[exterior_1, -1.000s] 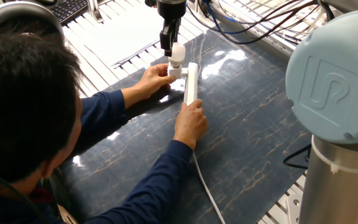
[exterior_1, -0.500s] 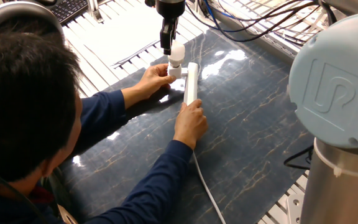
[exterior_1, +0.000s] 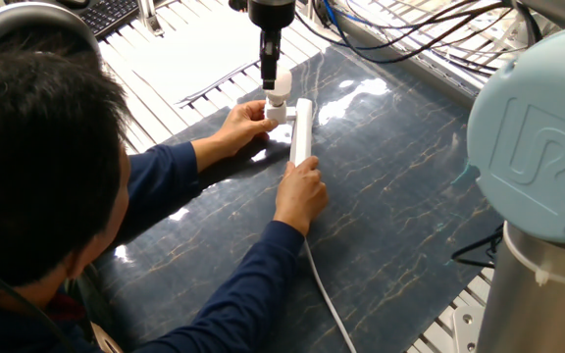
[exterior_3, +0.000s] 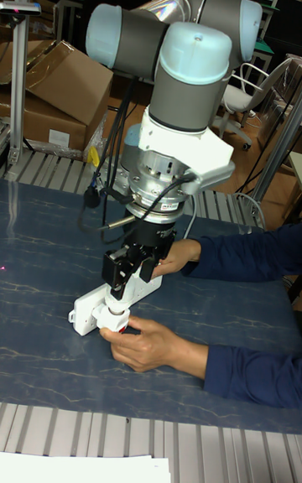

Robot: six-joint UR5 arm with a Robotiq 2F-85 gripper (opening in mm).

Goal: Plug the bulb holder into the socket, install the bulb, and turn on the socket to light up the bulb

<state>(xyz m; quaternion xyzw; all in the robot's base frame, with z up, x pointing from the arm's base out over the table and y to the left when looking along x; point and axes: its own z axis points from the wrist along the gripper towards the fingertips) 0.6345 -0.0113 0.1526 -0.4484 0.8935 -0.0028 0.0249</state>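
Bright overhead light throws white glare patches across the glossy dark table mat [exterior_1: 390,186] in the fixed view, where the robot arm's near joint [exterior_1: 538,147] and the person's head [exterior_1: 37,147] loom soft and unfocused, while the tall fixed view is dimmer, its background murky.

bulb holder [exterior_1: 276,113] half behind hands

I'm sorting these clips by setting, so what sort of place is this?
Most likely a robotics lab or workshop, not a home. The arm works at a slotted aluminium bench covered by a dark marbled mat, with cable bundles behind, and cardboard boxes and metal racks nearby.
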